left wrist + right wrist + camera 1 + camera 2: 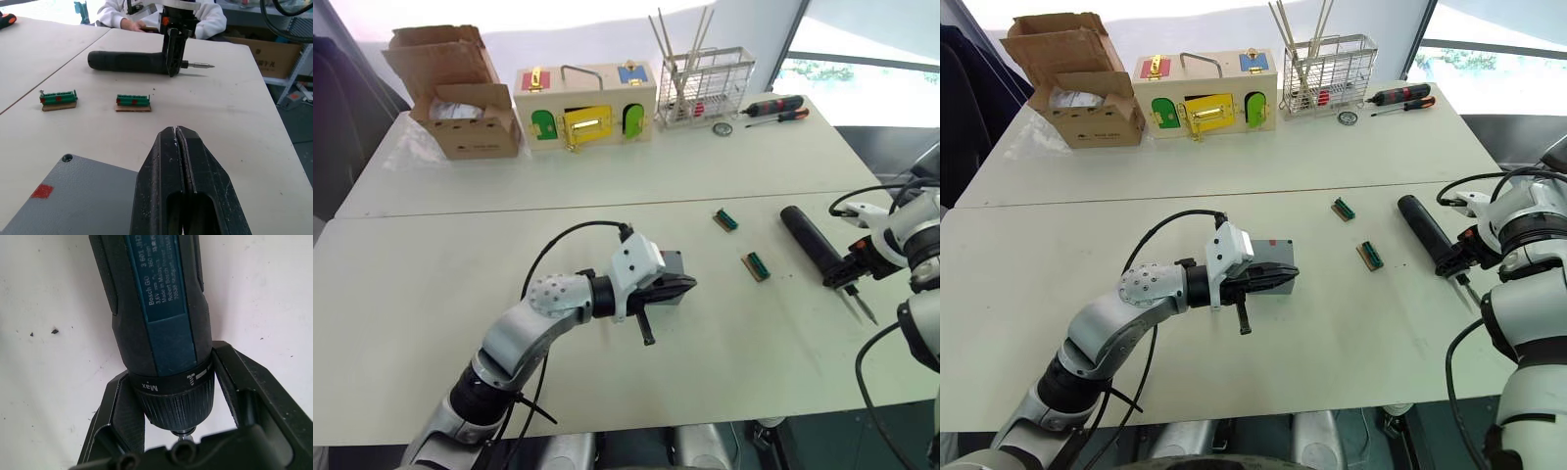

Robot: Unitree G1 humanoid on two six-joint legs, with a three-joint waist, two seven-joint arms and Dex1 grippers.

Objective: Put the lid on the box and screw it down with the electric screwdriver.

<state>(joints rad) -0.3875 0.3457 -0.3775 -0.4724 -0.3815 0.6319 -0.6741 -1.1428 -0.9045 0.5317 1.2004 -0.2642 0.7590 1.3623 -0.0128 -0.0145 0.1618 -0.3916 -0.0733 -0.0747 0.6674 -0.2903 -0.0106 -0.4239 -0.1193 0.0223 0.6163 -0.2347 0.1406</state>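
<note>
The grey lid (pixel 73 196), with a corner hole and a red sticker, lies flat on top of the grey box (pixel 674 264) at the table's middle. My left gripper (pixel 683 286) is shut with nothing between its fingers, and it hovers above the lid. It hides most of the box. The electric screwdriver (pixel 808 240), black and dark blue, lies on the table at the right with its bit (pixel 199 64) pointing toward the front edge. My right gripper (pixel 850 270) stands over its bit end. In the right wrist view its fingers (pixel 124 411) press on the driver's collar (pixel 171 396) from both sides.
Two green terminal blocks (pixel 725 219) (pixel 756 265) lie between the box and the screwdriver. Along the far edge stand a cardboard carton (pixel 460 98), a wooden latch box (pixel 585 103), a wire rack (pixel 705 86) and two hand screwdrivers (pixel 778 108). A person's white sleeves (pixel 210 14) rest beyond the table.
</note>
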